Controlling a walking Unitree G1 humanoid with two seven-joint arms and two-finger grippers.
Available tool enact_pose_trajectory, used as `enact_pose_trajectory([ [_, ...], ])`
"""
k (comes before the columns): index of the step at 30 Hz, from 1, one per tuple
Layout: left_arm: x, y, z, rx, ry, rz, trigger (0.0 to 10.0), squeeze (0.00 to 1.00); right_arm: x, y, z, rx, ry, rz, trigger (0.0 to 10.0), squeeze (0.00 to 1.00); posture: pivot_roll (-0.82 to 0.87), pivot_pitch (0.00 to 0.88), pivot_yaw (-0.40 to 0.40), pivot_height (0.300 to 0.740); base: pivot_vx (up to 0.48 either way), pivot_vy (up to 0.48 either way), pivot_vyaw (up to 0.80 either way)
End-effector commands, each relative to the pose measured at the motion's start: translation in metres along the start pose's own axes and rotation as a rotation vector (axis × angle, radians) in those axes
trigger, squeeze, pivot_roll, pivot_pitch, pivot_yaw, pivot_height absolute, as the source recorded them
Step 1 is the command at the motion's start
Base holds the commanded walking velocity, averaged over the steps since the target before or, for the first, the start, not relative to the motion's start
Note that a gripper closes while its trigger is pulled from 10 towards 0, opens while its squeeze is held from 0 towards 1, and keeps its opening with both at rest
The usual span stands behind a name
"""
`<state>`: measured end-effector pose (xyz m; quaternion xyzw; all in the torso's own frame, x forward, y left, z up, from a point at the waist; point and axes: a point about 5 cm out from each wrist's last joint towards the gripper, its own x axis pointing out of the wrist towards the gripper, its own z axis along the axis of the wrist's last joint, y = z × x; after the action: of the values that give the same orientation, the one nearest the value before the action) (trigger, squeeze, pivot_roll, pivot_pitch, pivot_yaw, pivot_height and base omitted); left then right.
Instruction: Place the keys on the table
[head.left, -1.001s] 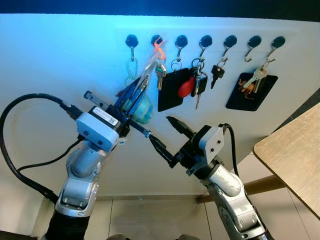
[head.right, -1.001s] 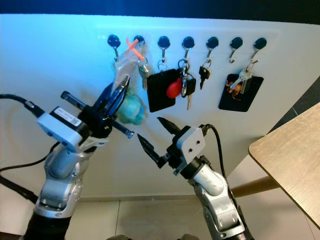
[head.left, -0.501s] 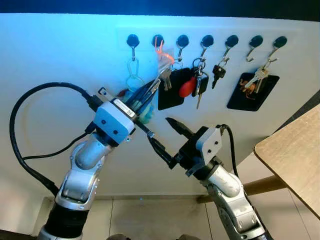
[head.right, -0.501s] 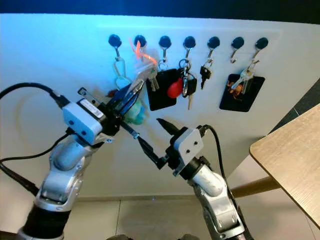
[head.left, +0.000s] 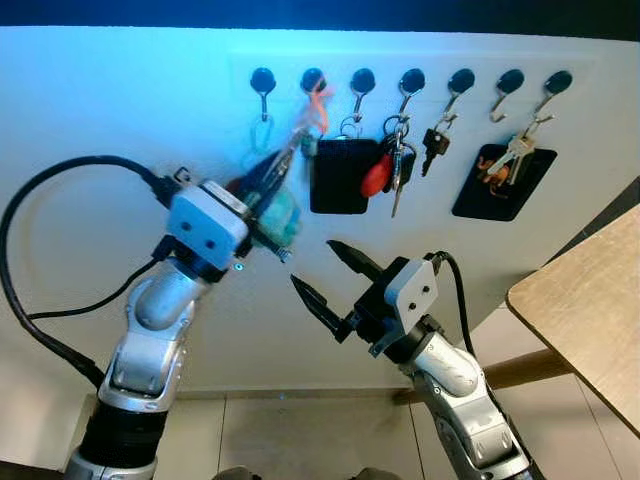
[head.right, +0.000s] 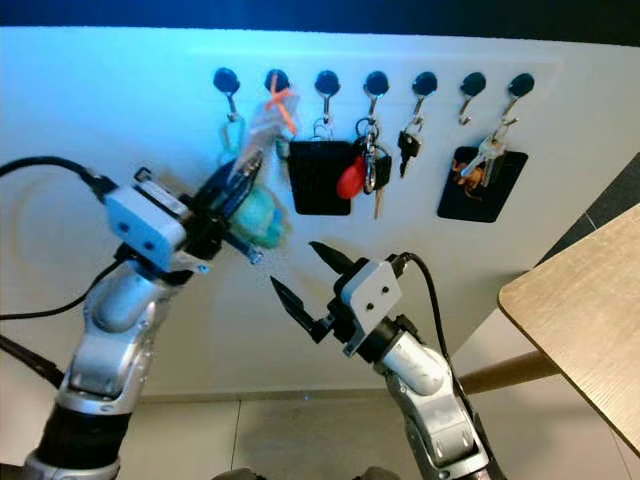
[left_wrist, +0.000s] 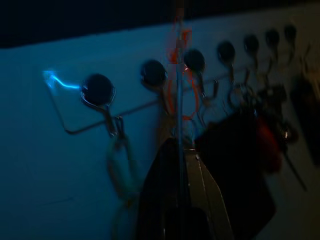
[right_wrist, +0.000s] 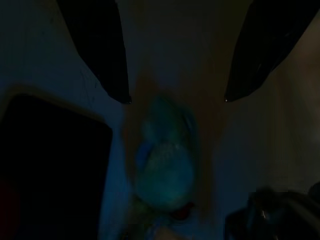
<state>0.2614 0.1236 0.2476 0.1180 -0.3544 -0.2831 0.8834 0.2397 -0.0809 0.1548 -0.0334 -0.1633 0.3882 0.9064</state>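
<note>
The keys hang at the second hook from the left on the white wall, on an orange loop; the bunch is blurred and pulled out of plumb toward the left gripper. That gripper is raised to the wall with its black fingers close together at the lower end of the bunch, apparently clenched on the keys, though the blur makes actual contact hard to confirm. In the left wrist view the two fingers lie side by side with a thin strip between them running up to the orange loop. A teal fluffy keychain sits just below and behind the gripper, near the carabiner on the first hook.

The right gripper is held lower and to the right, away from the wall, its fingers released and spread wide; in the right wrist view the teal keychain appears between them, farther off.

Further right along the hook row hang a black pouch, a red fob with keys, a small black key, and a second black pouch with keys. The wooden table stands at the far right edge, well apart from the keys.
</note>
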Motion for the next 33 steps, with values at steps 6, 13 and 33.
enact_pose_trajectory([
  [6,0.000,0.015,0.015,-0.013,-0.090,0.073,0.0,0.00,-0.002,0.003,0.001,0.000,0.003,0.011,10.0,0.00,0.03,0.101,-0.008,0.740,0.000,0.000,0.00],
  [13,-0.001,0.016,0.018,-0.017,-0.101,0.076,0.0,0.00,-0.002,0.004,0.001,0.000,0.004,0.018,10.0,0.00,0.03,0.096,-0.010,0.740,0.000,0.000,0.00],
  [33,-0.016,0.043,-0.003,-0.473,-0.046,0.197,0.0,0.00,-0.004,0.005,-0.001,0.005,0.012,0.021,10.0,0.00,0.03,0.099,-0.015,0.740,0.000,0.000,0.00],
])
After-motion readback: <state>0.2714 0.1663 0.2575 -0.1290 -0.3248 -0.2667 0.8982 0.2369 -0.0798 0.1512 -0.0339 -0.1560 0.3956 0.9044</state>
